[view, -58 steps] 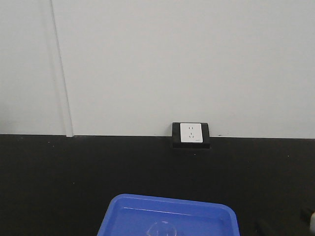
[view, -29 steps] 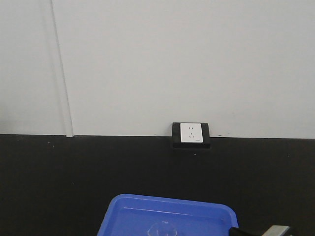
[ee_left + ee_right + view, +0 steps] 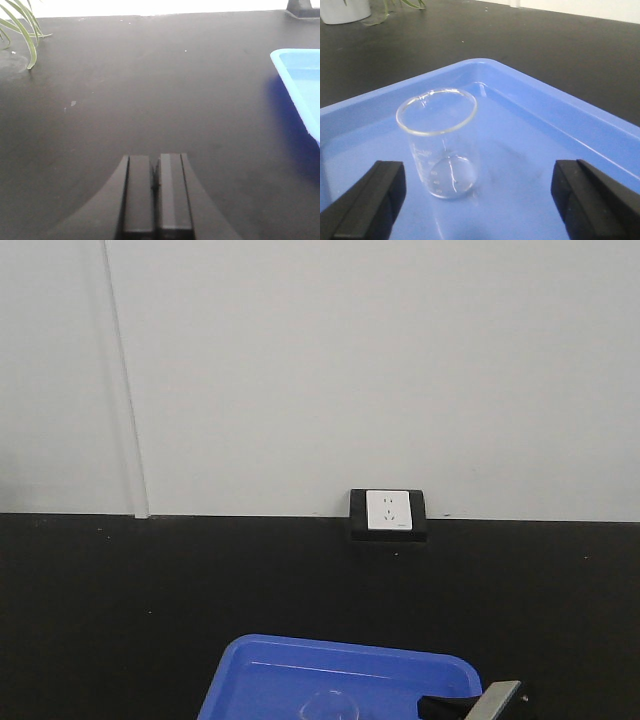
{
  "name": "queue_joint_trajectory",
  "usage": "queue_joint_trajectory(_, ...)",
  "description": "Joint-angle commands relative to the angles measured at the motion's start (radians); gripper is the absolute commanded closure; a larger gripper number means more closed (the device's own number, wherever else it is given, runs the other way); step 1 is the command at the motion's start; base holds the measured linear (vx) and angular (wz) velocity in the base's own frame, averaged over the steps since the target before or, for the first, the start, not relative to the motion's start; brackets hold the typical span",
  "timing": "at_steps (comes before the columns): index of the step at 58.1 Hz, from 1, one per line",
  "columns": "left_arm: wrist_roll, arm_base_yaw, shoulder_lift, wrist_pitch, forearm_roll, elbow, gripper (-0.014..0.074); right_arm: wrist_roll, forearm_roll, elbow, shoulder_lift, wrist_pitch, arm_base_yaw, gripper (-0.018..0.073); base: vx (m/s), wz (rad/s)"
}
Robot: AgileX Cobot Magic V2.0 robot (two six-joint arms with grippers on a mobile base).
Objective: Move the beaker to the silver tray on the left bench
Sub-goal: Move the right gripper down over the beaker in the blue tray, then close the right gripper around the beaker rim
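The beaker [image 3: 440, 145] is small clear glass and stands upright in a blue plastic tray [image 3: 560, 125]. In the front view it shows faintly at the bottom edge [image 3: 333, 707]. My right gripper [image 3: 477, 197] is open, its two black fingers wide apart just in front of the beaker, which stands nearer the left finger. A part of the right gripper [image 3: 470, 706] enters the front view at the tray's right rim. My left gripper [image 3: 155, 192] is shut and empty above the black worktop. The silver tray and the left bench are out of view.
The blue tray [image 3: 340, 675] sits on a black-topped bench [image 3: 120, 600] with a white wall socket [image 3: 388, 510] at the back. Its corner shows in the left wrist view [image 3: 300, 85]. Green plant leaves [image 3: 20, 27] and a white pot [image 3: 345, 10] stand on the bench.
My right gripper has moved left in the front view, from the bottom right corner to the tray's right rim. The beaker and tray have not moved.
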Motion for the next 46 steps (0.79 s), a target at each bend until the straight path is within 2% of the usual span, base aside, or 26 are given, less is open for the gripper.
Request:
queue_joint_trajectory(1,-0.001,-0.006,-0.016,-0.077,-0.002,0.028,0.0595,-0.007,-0.038,-0.046,-0.021,-0.102,-0.004,-0.006,0.0,0.0)
queue_joint_trajectory(13,-0.001,-0.006,-0.016,-0.077,-0.002,0.028,0.0595,-0.002,-0.105,-0.092,0.017,-0.08,-0.003,-0.0051,0.0,0.0)
queue_joint_trajectory(20,-0.001,-0.006,-0.016,-0.077,-0.002,0.028,0.0595,0.002,-0.109,-0.118,0.04,-0.086,0.0,-0.0041,0.0,0.0)
queue_joint_trajectory(27,-0.001,-0.006,-0.016,-0.077,-0.002,0.028,0.0595,0.0,-0.106,-0.148,0.065,-0.055,0.035,-0.0036,0.0,0.0)
queue_joint_trajectory(40,-0.001,-0.006,-0.016,-0.077,-0.002,0.028,0.0595,-0.003,-0.011,-0.201,0.111,-0.014,0.111,-0.0034,0.0,0.0)
queue_joint_trajectory(46,-0.001,-0.006,-0.016,-0.077,-0.002,0.028,0.0595,-0.007,0.001,-0.231,0.129,-0.009,0.138,-0.0034,0.0,0.0)
